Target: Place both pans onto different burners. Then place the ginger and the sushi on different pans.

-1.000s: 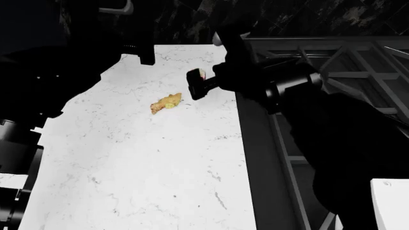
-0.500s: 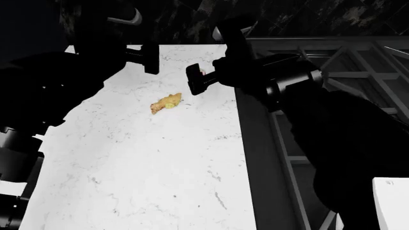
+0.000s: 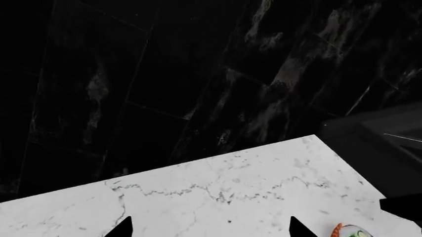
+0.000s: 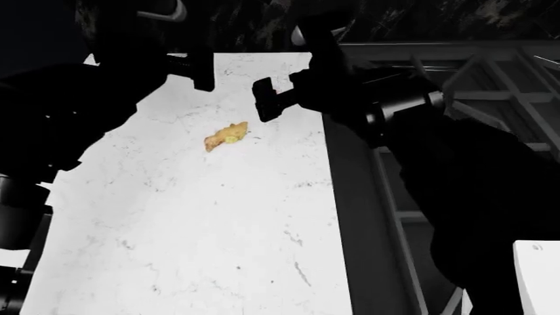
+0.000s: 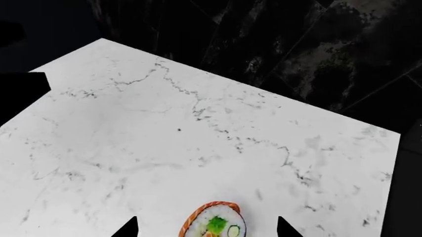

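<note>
- Across the centre of the head view, white marble countertop (image 4: 193, 216), bare but for one small item; dark stove (image 4: 455, 85) with its grates along the right edge. No pans in sight in any view.
- In the upper middle of that frame, right gripper (image 4: 267, 100) hanging over the counter's far right part, hiding what lies beneath it.
- In the lower centre of the right wrist view, sushi (image 5: 214, 220) flat on the marble, framed between the two dark fingertips (image 5: 126, 228), which stand apart on either side without touching it: released, not yet closed.
- At the upper left of the head view, left gripper (image 4: 197, 72) near the counter's far edge; in its wrist view the tips are spread with only marble between, so released too.
- Just left of centre, upper half of the head view, ginger (image 4: 225, 136) lying alone, apart from both claws.
- Risks, as a judgement: closing off-centre could squeeze the round roll out sideways or tip it; descending too far could jam the tips against the marble; with no pan visible, a lifted roll may have no ready target.
</note>
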You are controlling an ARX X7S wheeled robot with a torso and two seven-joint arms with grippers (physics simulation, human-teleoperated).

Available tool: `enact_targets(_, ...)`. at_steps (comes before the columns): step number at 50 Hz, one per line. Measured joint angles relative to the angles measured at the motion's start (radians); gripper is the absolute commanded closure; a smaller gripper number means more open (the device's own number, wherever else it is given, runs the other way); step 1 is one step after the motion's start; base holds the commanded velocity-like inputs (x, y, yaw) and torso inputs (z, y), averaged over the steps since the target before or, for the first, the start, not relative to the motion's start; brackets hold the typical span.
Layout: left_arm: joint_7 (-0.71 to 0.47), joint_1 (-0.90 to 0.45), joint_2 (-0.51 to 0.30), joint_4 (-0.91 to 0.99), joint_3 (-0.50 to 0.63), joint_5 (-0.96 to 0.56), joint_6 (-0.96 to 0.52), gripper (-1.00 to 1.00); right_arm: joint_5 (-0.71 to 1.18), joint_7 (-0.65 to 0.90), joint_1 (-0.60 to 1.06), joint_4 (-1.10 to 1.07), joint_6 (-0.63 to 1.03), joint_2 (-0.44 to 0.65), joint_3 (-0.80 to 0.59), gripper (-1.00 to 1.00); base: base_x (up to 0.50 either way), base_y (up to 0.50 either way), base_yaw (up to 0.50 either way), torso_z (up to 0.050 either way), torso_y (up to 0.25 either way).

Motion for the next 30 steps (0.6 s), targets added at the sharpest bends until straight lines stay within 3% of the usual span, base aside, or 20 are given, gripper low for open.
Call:
enact_targets(6, -0.004, 0.001, -0.006, 0.020, -0.004, -0.006, -0.003, -1.00, 0.000, 0.000, 0.001, 0.000, -0.002, 0.000, -0.001, -1.00, 0.00, 0.00, 0.00, 0.000, -0.250)
enact_targets(30, -0.030, 0.008, -0.018, 0.055, -0.031, -0.043, -0.026, -1.00, -0.011, -0.001, 0.004, -0.004, 0.022, 0.000, 0.002, -1.00, 0.00, 0.00, 0.00, 0.000, 0.000)
